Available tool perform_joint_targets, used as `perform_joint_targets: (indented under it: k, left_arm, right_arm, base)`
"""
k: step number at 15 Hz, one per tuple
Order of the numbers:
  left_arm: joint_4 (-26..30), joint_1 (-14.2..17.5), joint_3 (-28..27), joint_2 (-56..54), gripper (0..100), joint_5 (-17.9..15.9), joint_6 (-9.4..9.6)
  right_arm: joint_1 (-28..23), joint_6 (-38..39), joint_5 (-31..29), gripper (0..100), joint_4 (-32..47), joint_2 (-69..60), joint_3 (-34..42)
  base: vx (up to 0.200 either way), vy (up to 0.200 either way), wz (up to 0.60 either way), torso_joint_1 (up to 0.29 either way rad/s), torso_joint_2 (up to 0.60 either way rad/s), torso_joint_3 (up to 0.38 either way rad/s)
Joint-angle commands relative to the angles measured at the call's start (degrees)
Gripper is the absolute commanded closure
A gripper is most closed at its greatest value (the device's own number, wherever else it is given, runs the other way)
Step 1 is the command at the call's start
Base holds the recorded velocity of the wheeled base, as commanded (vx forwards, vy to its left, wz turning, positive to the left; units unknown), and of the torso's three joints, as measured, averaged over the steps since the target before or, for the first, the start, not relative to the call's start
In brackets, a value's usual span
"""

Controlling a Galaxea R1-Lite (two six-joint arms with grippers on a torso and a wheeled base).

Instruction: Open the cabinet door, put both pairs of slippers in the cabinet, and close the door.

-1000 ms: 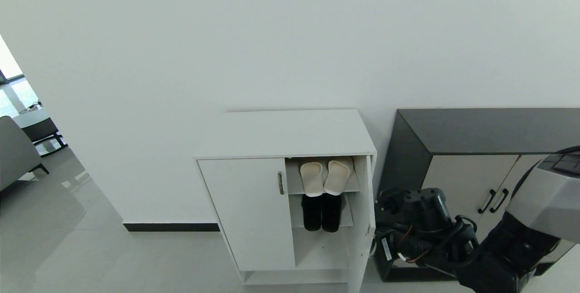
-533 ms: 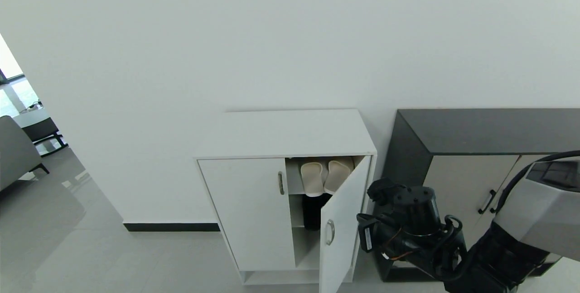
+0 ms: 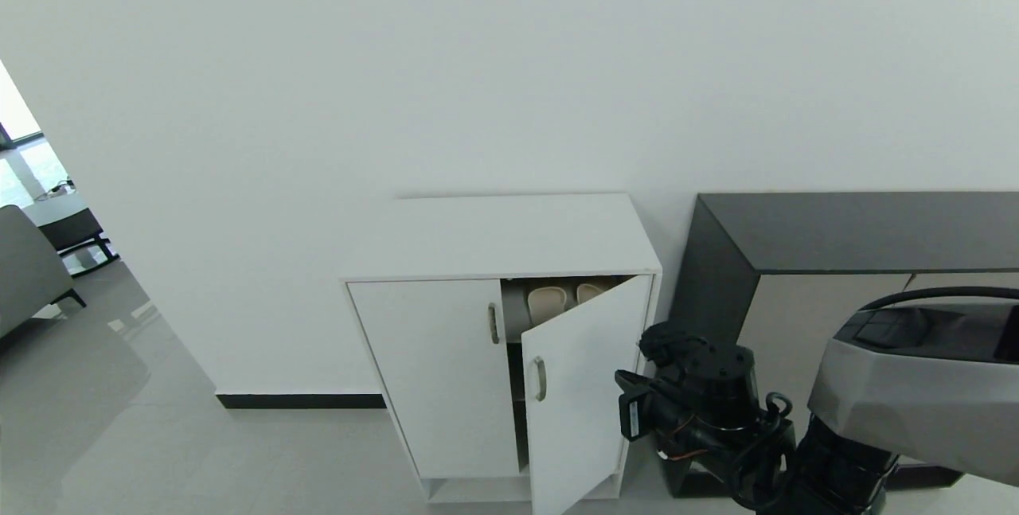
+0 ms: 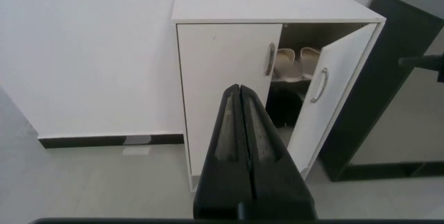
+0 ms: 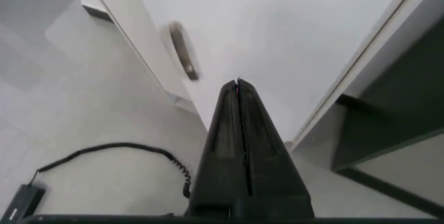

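White two-door laminate cabinet is standing directly ahead of the right pincer. Its white right-hand door is hanging partly ajar. The right pincer's fingers are pressed together and gripping nothing, with the tip at or just off the door's outer face beside the curved metal handle, so I'd judge it's pushing, not pulling.

Beige pair of slippers is lying on the top shelf beyond the door; the dark shape below is probably the black pair. Left pincer is likewise pinched together and empty, hanging well back from the cabinet.

Dark grey sideboard is crowding the right arm's outer side. Black coiled cable is lying on the floor below the right pincer.
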Motion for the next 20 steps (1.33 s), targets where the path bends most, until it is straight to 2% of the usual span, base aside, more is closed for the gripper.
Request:
perform_joint_targets:
  k: [1, 10, 20]
  left_arm:
    - [0.0, 0.0, 0.0, 0.1, 100, 0.0, -0.01]
    - [0.0, 0.0, 0.0, 0.1, 100, 0.0, -0.1]
    - [0.0, 0.0, 0.0, 0.1, 100, 0.0, -0.1]
  right_arm:
    - [0.2, 0.0, 0.0, 100, -0.1, 1.9, -0.1]
    - [0.9, -0.3, 0.0, 100, -0.1, 2.6, 0.3]
    - [1.3, -0.4, 0.1, 100, -1.3, 3.8, 1.0]
  base:
    - [0.2, 0.0, 0.0, -0.017, 0.0, 0.002]
    - [0.2, 0.0, 0.0, 0.005, 0.0, 0.003]
    - [0.0, 0.0, 0.0, 0.0, 0.0, 0.0]
